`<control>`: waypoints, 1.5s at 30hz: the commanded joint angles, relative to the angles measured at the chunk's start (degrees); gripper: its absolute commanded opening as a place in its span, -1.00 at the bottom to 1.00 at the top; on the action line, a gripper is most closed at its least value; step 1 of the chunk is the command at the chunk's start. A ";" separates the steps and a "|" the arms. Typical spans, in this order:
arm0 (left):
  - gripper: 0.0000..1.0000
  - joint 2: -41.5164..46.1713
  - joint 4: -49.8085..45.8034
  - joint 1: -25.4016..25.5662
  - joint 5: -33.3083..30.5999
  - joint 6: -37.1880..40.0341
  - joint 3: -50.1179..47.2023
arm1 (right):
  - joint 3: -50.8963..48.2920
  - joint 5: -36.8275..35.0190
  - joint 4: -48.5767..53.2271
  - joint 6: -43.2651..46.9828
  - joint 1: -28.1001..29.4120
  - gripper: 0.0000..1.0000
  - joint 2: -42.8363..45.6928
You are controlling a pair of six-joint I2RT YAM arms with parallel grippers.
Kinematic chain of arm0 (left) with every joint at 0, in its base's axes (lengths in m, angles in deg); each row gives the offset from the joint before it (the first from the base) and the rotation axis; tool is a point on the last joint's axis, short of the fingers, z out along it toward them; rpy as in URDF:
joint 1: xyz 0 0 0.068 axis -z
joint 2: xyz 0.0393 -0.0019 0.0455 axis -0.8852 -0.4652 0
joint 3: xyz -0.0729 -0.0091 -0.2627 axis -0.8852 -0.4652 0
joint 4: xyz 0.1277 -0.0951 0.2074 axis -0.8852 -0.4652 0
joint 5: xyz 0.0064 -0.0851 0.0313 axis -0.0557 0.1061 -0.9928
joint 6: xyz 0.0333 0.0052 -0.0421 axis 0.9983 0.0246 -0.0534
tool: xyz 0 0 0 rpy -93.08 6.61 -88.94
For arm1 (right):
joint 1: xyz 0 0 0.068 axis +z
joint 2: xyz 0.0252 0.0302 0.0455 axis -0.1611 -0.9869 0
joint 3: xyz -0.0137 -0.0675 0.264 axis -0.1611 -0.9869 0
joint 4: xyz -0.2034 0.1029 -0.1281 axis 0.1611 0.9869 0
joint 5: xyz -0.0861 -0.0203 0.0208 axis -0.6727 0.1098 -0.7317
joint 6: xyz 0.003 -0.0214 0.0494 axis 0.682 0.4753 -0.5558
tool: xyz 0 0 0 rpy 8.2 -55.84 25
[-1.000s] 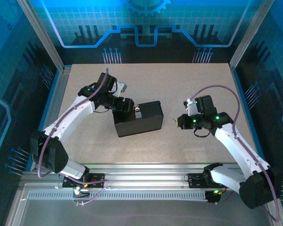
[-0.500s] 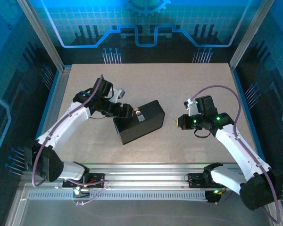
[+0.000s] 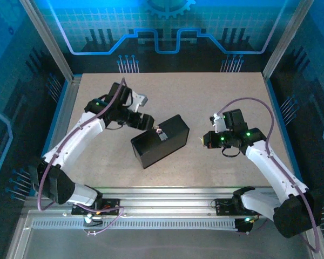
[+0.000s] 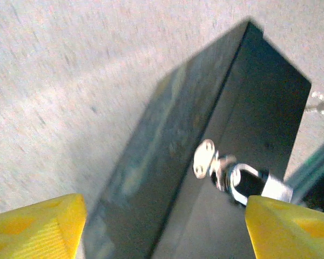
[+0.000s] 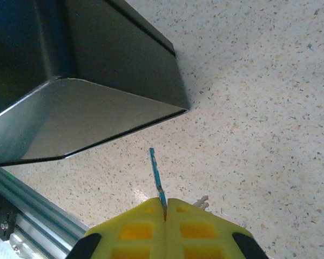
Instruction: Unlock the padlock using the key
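Alignment step: your right gripper (image 5: 165,208) pinches the key (image 5: 155,171) near the black box (image 3: 170,145), left gripper (image 3: 146,122) hangs spread by the padlock (image 4: 238,183) on the box's hasp, so next you should steady the lock and aim the key.

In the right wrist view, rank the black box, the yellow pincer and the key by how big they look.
1. black box, covering most of the upper left
2. right pincer, though it sits nearest the camera, which flatters it
3. key, a thin sliver pinched in the pincer
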 commanded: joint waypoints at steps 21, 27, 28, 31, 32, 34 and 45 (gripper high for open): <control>0.40 -22.00 -29.30 0.42 37.16 89.90 23.05 | 0.13 8.27 -0.56 0.81 -3.79 -1.00 0.83; 0.44 -21.68 -30.33 -0.16 35.17 95.58 20.49 | 2.22 11.73 0.09 0.99 -3.92 -1.00 -1.89; 0.45 -21.60 -30.05 -0.25 34.72 96.02 19.94 | 2.37 11.83 -0.11 0.92 -3.88 -1.00 -2.24; 0.46 -20.49 -24.37 -0.20 34.14 94.57 15.95 | 2.24 11.96 -1.23 0.38 -3.87 -1.00 -2.97; 0.45 -20.55 -23.14 0.00 33.86 94.49 14.97 | 2.10 11.92 -1.55 0.20 -3.88 -1.00 -3.19; 0.45 -21.22 -22.22 0.16 32.75 94.38 14.52 | 1.76 11.77 -1.98 0.02 -3.88 -1.00 -3.51; 0.36 -21.65 -18.75 2.63 31.21 93.08 12.78 | -0.95 11.04 -3.95 -0.50 -3.95 -1.00 -3.35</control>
